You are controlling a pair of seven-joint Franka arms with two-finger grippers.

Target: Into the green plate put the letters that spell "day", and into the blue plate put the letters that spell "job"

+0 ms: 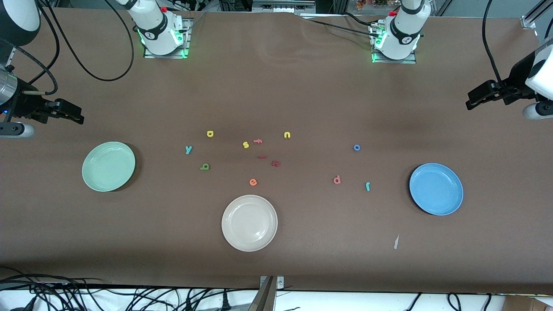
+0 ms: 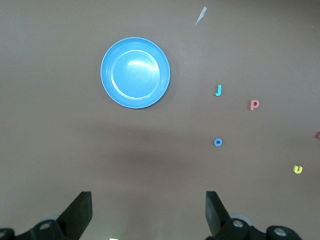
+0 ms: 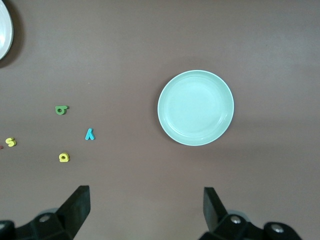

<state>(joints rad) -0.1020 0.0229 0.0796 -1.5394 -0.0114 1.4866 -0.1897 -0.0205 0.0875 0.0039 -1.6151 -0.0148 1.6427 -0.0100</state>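
All three plates are empty and all letters lie mid-frame, so the left gripper and right gripper wait at the frame edges, jaws released.

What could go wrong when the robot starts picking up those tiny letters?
The yellow foam "s" and yellow foam "u" lie close to the wanted yellow rounded letter, so a wrong pick seems possible. The flat teal foam "j" might slip from the open left gripper.

High front camera faces robots; wrist cameras look straight down.
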